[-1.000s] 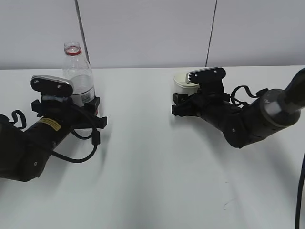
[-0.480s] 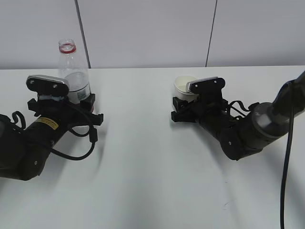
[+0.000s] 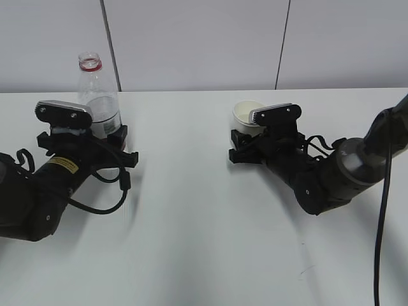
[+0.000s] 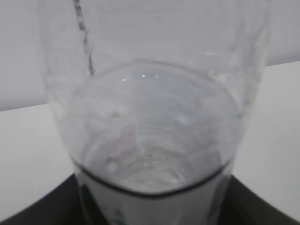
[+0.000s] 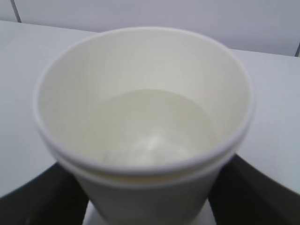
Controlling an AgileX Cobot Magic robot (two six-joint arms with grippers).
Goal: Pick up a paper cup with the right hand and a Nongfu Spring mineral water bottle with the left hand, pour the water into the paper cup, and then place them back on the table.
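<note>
On the left side of the white table (image 3: 204, 242), the left hand (image 3: 105, 143) lay low with its pincer clamped around the lower body of the Nongfu Spring mineral water bottle (image 3: 97, 95). The bottle stood upright between the fingers, its uncapped mouth and red neck ring rising well above the pincer's grey top plate. From the exterior view the arm and a looping black cable hid the bottle's base, so whether it touched the table could not be told. The left wrist view, looking from just behind the pincer, gave what the outside camera could not: the water (image 4: 150, 140) sat in the lower part of the clear bottle (image 4: 154, 93), its surface a pale oval, with the top edge of the label just ahead of the dark fingers (image 4: 42, 211).

Further right, the right hand (image 3: 245, 145) reached in from the table's right edge, its pincer gripping the paper cup (image 3: 247, 115), which stood upright at the fingertips, the rim peeking past the grey plate. The cup's lower half was hidden there. The right wrist view looked down into the cup (image 5: 140, 117) from behind the pincer and showed water (image 5: 154, 126) pooled in its cream interior, with dark fingers (image 5: 37, 197) flanking both sides of the wall.
</note>
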